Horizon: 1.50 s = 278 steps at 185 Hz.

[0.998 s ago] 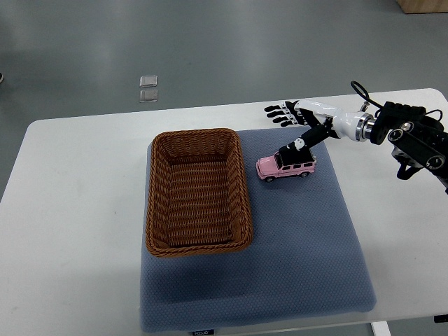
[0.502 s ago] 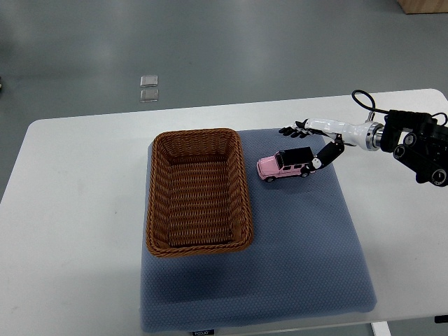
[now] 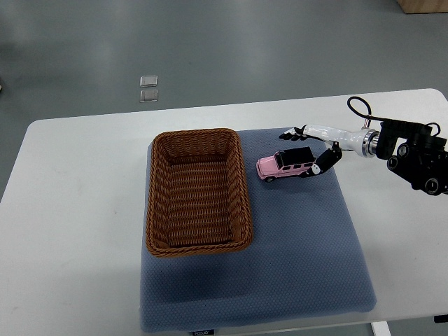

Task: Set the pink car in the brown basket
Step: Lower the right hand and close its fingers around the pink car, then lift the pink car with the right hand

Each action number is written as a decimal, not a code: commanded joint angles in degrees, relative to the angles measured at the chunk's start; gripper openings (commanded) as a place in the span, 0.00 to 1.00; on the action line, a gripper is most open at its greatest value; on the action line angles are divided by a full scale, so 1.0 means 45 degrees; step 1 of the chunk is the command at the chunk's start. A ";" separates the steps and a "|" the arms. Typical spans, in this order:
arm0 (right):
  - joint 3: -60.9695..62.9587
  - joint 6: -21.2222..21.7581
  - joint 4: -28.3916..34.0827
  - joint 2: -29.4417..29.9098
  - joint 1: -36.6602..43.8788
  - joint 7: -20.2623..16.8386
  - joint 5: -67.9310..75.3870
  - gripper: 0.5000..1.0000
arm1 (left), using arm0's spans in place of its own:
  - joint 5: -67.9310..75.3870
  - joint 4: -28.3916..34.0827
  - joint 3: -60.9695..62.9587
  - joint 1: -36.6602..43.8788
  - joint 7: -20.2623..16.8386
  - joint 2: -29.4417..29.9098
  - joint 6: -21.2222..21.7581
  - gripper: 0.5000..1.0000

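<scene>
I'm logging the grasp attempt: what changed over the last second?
The right hand dropped from above the pink car to its rear end, fingers open around the back, thumb by the rear bumper. No firm grip shows yet. The car, brown basket and blue mat stayed put.

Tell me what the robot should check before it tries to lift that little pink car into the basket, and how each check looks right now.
1. Pink car stands upright on the blue mat, beside the basket: ok.
2. Right robot hand is at the car's rear end, thumb on the near side and fingers past the far side: ok.
3. Fingers closed firmly on the car: not yet; the hand is still open.
4. Brown basket has nothing in it, so there is room for the car: ok.
5. The mat between car and basket rim has nothing in the way: ok.
6. Left arm out of the way: ok, it is not in view.
</scene>
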 commanded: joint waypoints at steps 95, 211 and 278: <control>-0.0038 -0.0067 -0.0004 0.0020 -0.0039 -0.0001 0.0000 0.52 | 0.0000 -0.0011 0.0000 -0.0012 0.0002 0.0000 -0.0002 1.00; 0.0021 -0.0067 -0.0004 -0.0058 -0.0078 0.0019 0.0039 0.00 | 0.0000 0.0008 0.0000 0.0008 0.0022 0.0000 -0.0002 1.00; 0.0274 -0.0438 -0.0043 -0.0214 -0.0097 0.0526 0.0274 0.00 | 0.0000 0.0008 0.0000 0.0008 0.0002 0.0000 -0.0002 1.00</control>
